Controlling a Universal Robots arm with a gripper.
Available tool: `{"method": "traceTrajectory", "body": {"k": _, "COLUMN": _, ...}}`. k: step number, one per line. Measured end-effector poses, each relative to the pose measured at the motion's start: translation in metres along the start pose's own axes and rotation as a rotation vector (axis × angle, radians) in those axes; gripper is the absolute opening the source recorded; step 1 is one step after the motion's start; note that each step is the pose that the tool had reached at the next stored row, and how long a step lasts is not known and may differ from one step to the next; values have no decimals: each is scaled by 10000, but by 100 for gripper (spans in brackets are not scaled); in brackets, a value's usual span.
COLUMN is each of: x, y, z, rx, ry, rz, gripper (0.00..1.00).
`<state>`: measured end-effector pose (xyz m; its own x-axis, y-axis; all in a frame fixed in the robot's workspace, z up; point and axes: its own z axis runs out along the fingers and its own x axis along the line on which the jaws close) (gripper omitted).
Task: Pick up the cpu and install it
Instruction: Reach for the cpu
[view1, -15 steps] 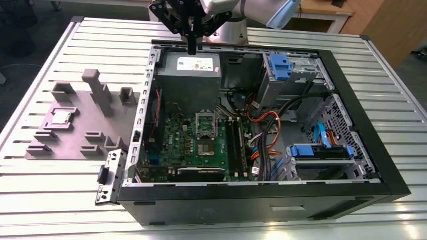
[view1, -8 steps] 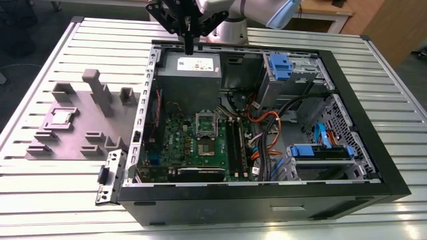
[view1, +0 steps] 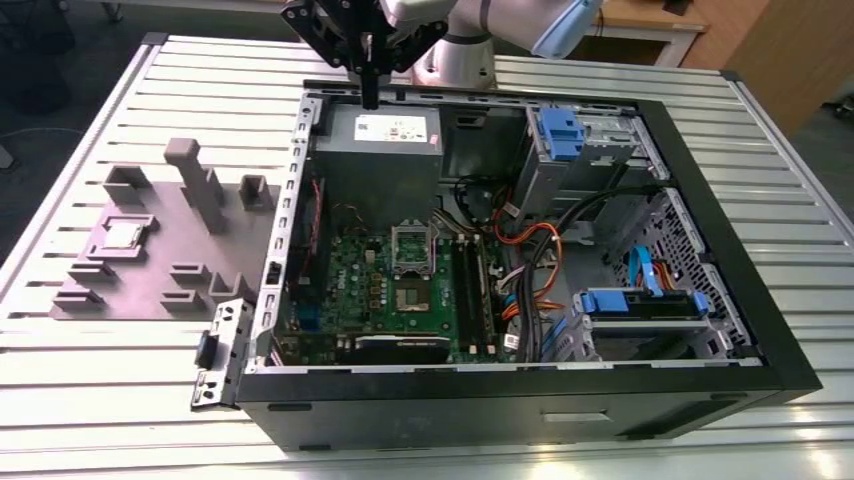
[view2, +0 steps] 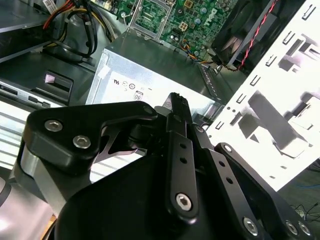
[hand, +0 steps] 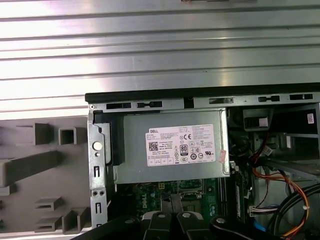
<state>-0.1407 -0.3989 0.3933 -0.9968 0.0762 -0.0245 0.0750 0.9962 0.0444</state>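
Gripper (view1: 370, 97) of the lone robot arm hung above the far edge of an open computer case (view1: 534, 405), its jaws drawn together and holding nothing, the closed tips poised over the grey power supply box (view1: 380, 150). In the second wrist view the black fingers (view2: 178, 107) met in a single narrow line above that box's white label.

The cpu (view1: 123, 233) lay well apart from the gripper, outside the case, flat and metal side up in a recess of a grey foam fixture tray (view1: 80, 300) on the slatted metal table (view1: 134, 420). From the gripper it sat toward the exterior view's left and nearer the camera, across the case's side wall. Being square, it offered no long axis to favour.

Inside the case, the silver socket frame (view1: 411, 243) stood on the green motherboard (view1: 360, 280), just beyond the power supply box and much closer to the gripper than the chip was.
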Motion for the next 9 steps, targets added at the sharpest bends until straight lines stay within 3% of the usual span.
{"method": "traceTrajectory", "body": {"k": 9, "x": 20, "y": -1, "z": -1, "rx": 0, "ry": 0, "rz": 0, "gripper": 10}}
